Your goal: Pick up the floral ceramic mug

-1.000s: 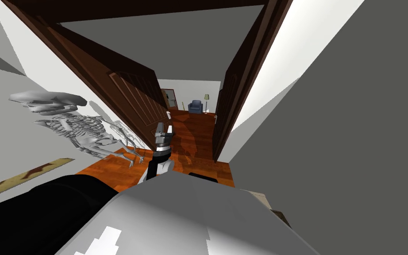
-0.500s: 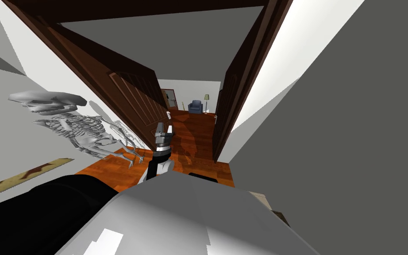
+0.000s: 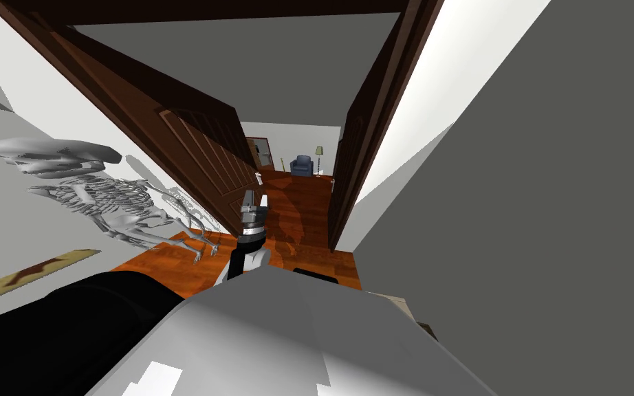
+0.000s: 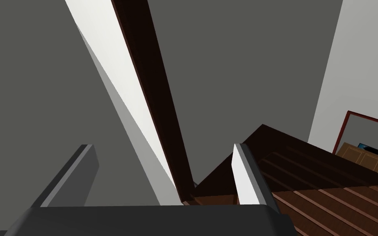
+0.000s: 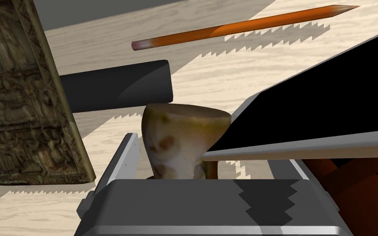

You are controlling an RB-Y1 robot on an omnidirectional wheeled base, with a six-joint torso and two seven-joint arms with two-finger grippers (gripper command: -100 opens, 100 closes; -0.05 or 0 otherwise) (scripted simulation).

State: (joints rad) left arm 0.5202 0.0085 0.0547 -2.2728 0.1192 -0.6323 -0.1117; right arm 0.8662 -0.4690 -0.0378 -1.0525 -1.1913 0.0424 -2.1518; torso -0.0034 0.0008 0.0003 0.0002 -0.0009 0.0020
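A pale, wood-grained surface carries the things under the right arm, and orange-brown plank floor shows past its edge. The head view looks along the same glossy floor through a doorway. Its dark brown panelled wooden door stands open beside a white wall. Beyond is a far room with one small blue armchair and one slim floor lamp. One grey skeleton is against the wall on the left. On the surface I count five things, one of each: a cream mug blotched with brown and green, an orange pencil with a pink end, a smooth dark grey cylinder, an olive-brown rectangular plaque carved in relief, and a flat black slab with a light grey edge. The mug, narrowing toward the dark gripper body, sits between the right arm's jaws, which are spread and not pressing it. One grey finger is just beside its wall, and the slab covers much of the other. The cylinder lies just beyond the mug, the pencil farther off. The left arm's jaws, held ahead of the chest toward the doorway, are released, their fingers parted wide.
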